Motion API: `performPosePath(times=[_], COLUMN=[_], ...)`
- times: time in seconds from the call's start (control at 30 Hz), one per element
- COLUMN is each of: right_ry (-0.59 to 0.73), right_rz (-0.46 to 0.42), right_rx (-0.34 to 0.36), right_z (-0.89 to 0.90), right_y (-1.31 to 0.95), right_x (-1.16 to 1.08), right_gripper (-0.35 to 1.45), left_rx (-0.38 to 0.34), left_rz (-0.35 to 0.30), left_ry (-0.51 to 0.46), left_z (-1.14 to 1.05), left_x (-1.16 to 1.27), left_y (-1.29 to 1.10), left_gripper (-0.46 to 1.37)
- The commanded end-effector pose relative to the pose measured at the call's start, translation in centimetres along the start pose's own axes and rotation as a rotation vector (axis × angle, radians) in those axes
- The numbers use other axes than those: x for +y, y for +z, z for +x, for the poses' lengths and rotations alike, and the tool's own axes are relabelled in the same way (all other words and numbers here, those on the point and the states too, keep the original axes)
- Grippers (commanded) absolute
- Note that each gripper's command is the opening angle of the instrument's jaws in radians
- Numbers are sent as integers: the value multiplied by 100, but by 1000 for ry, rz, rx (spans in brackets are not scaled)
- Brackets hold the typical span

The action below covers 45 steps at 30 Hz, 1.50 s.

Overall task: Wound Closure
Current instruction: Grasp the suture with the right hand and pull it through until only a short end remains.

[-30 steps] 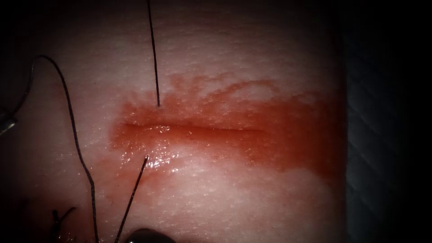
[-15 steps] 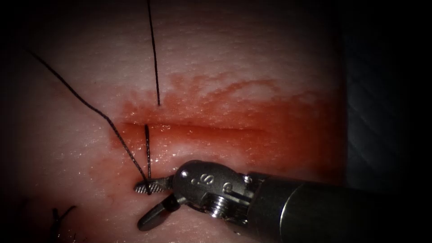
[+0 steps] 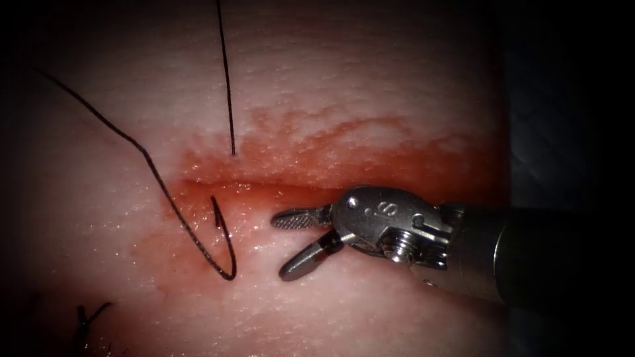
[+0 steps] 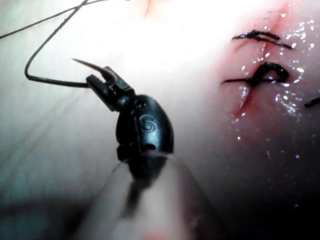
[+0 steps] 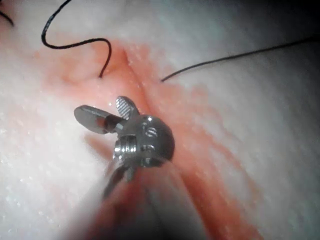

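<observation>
Right tool (image 3: 291, 244) comes in from the right just below the cut (image 3: 284, 188), jaws apart and holding nothing; the right wrist view (image 5: 107, 115) confirms both jaws spread with nothing between them. Thread (image 3: 159, 178) leaves the tissue (image 3: 370, 86) just below the cut near its left end, hooks down into a U, then runs up and left until it is lost in the dark edge, so where it ends cannot be told from the endoscope. A second strand (image 3: 226, 79) goes from a point just above the cut straight up and is cut off at the frame edge. Red fluid (image 3: 410, 205) is spread along the cut, heaviest to the right. In the left wrist view the left tool (image 4: 102, 82) is clamped on the needle (image 4: 87, 64) with the pointed end sticking out past the jaws, clear of the tissue; where along the curve the grip sits is hard to make out, since most of the needle is hidden by the jaws. That view also shows thread (image 4: 45, 75) looping away from the jaws and two finished stitches (image 4: 260, 55) across the cut. Dark thread ends (image 3: 89, 317) are barely readable at the lower left of the endoscope view.
</observation>
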Motion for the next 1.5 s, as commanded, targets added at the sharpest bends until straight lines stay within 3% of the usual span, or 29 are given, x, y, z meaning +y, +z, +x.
performPosePath(times=[0.03,0.2,0.7,0.87,1.1,1.17,1.2,1.3,1.5], right_ry=[8,20,6,6,7,6,6,10,15], right_rz=[17,-29,-100,-73,-63,-61,-60,-37,-44], right_rx=[26,44,48,49,52,52,52,50,15], right_z=[0,-5,-33,-35,-29,-29,-29,-29,-23], right_y=[-8,-17,80,107,123,124,124,123,122], right_x=[0,-2,50,53,52,52,52,51,43], right_gripper=[126,126,118,116,112,96,74,-35,-35], left_rx=[-2,-15,-16,-16,-16,-16,-15,-15,-9], left_rz=[4,26,21,22,22,22,19,21,11], left_ry=[0,8,5,5,5,5,5,5,-5], left_z=[-1,-4,3,3,3,3,3,3,7], left_x=[-5,-27,-14,-14,-14,-14,-14,-13,-5], left_y=[-2,-10,-6,-6,-6,-6,-6,-6,-1], left_gripper=[-35,-35,-35,-35,-35,-35,-35,-35,-35])
